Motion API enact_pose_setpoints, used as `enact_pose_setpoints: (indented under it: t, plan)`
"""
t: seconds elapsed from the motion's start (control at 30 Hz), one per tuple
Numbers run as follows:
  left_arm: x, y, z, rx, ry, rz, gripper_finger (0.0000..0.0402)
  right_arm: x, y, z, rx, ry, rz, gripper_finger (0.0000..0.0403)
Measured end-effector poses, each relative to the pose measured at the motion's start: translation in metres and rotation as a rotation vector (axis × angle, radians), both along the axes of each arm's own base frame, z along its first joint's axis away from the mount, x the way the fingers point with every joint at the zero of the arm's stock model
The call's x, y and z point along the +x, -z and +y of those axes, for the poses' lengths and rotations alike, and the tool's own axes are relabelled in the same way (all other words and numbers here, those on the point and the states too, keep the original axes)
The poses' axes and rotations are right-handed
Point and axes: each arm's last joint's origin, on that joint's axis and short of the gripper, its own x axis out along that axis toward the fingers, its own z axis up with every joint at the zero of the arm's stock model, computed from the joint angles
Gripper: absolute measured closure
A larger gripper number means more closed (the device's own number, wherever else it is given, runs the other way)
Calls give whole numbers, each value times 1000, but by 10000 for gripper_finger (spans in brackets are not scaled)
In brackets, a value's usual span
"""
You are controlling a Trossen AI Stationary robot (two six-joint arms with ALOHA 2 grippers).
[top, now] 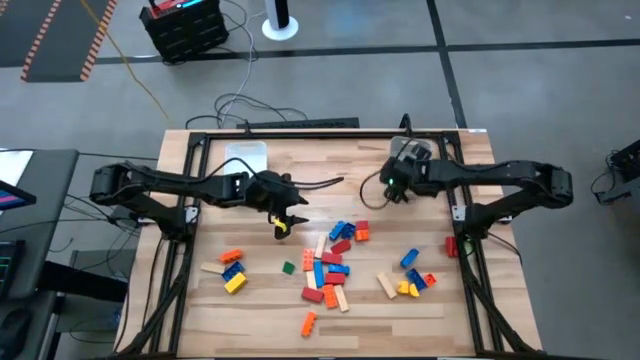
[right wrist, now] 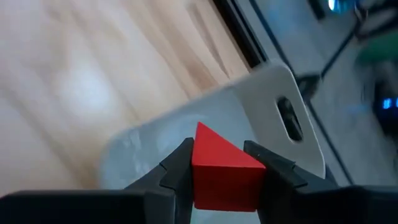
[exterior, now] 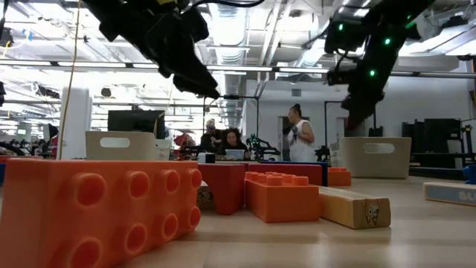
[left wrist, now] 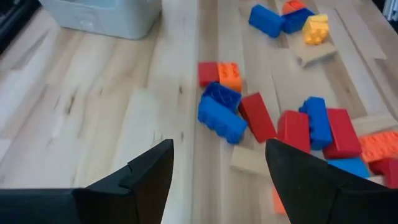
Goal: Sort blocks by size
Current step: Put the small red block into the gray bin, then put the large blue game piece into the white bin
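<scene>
While the right gripper (right wrist: 217, 171) hangs over a clear bin (right wrist: 261, 106) at the table's far right, fingers pinching 1 red block (right wrist: 221, 168), left gripper (left wrist: 214, 168) spread empty near the scattered blocks (top: 330, 265) mid-table.

A: What lies around the table?
B: A grey concrete floor (top: 520, 25) with dark seam lines, hazard-striped tape (top: 55, 40) at one corner, and a black crate (top: 183, 28) with loose cables (top: 235, 100).

A: And beyond it?
B: An open workshop: exposed ceiling ducts (exterior: 249, 30), fluorescent strips (exterior: 245, 69), a pale wall (exterior: 435, 97). People sit at a far desk (exterior: 223, 141); another stands nearby (exterior: 299, 134).
</scene>
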Motion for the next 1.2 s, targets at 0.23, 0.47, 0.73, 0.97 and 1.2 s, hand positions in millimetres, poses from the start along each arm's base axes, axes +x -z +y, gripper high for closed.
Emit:
enact_pose_setpoints:
  t: [0.23, 0.47, 0.73, 0.97, 1.2]
  plan:
    - [-6, 13, -18, 32, -25, 41, 153, -18, 6, -35, 138, 132, -48, 256]
    - [-14, 27, -31, 22, -58, 79, 153, -30, 7, -51, 192, 200, -69, 201]
    - [-27, 12, -39, 26, -86, 30, 153, -26, 5, -44, 203, 125, -57, 172]
    - [-40, 1, -44, 11, -107, 35, 153, -17, -27, 4, 67, -68, -192, 177]
    - [-41, 4, -54, 30, -104, 48, 153, -13, -42, 63, 122, -242, -362, 177]
